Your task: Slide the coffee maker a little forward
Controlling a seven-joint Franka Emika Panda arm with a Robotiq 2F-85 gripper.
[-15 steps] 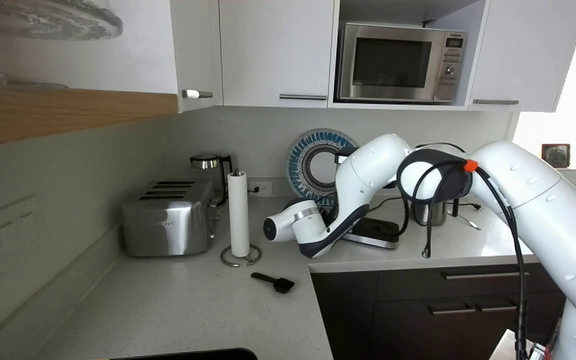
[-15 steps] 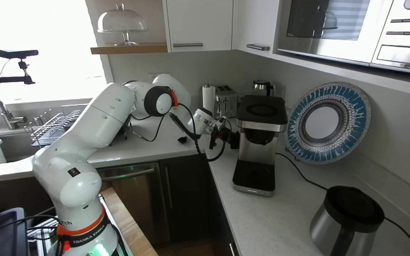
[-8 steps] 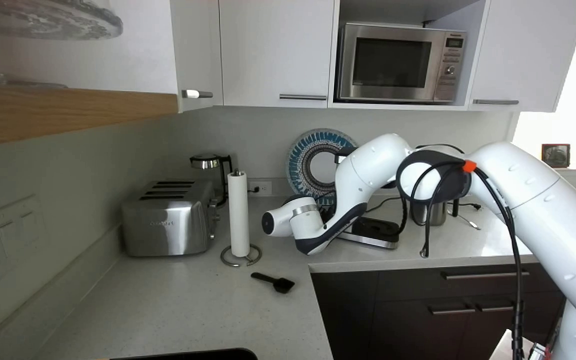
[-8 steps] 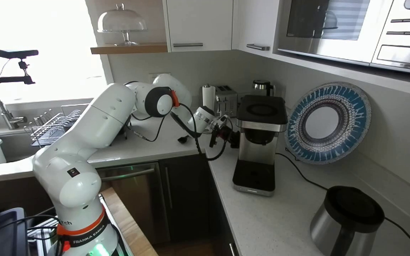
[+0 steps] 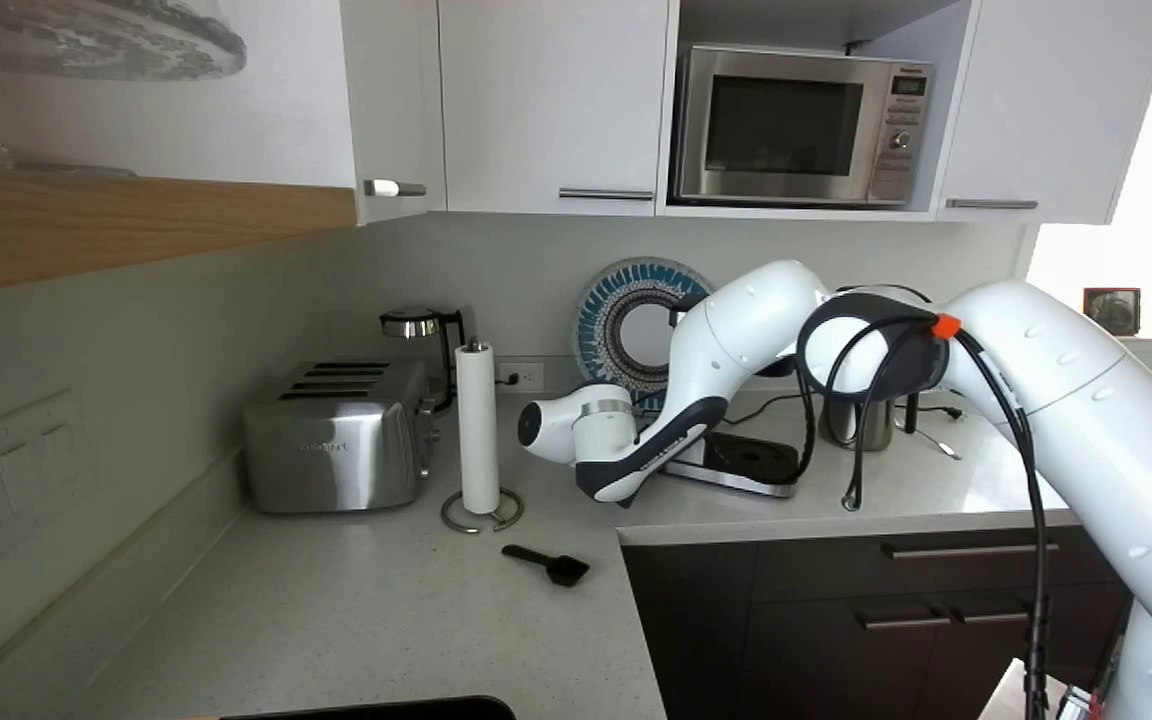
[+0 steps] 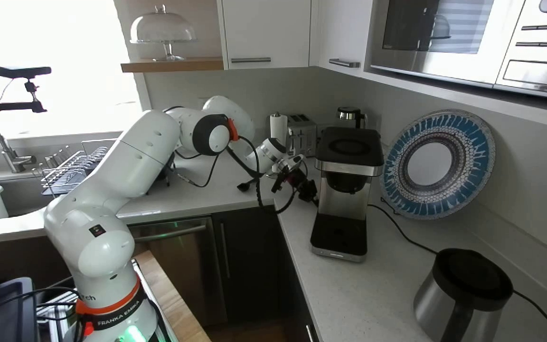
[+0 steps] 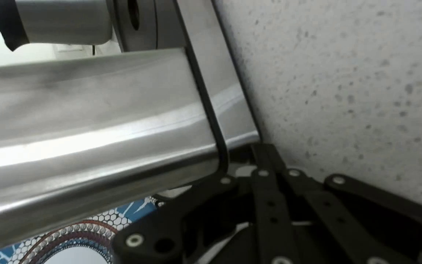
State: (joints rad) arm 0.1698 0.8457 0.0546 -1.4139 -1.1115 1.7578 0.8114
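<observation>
The coffee maker (image 6: 342, 190) stands upright on the counter in an exterior view, with a black top, silver band and flat black base tray. In an exterior view its base (image 5: 751, 462) shows beyond the arm, which hides most of it. In the wrist view its shiny metal body (image 7: 97, 121) and base edge fill the left. My gripper (image 7: 267, 149) is shut and empty, its fingertips together low at the corner of that base, just above the counter; I cannot tell whether they touch it. In an exterior view the gripper (image 6: 315, 201) points down behind the machine's near side.
A paper towel roll (image 5: 479, 430), a toaster (image 5: 336, 435) and a black scoop (image 5: 551, 565) are on the counter. A patterned blue plate (image 6: 437, 164) leans on the wall. A steel pot (image 6: 463, 294) stands in front of the coffee maker, and a power cord (image 6: 401, 230) runs beside it.
My gripper has tilted downward and lowered toward the counter behind the coffee maker, and the wrist has shifted slightly. The coffee maker has not visibly moved.
</observation>
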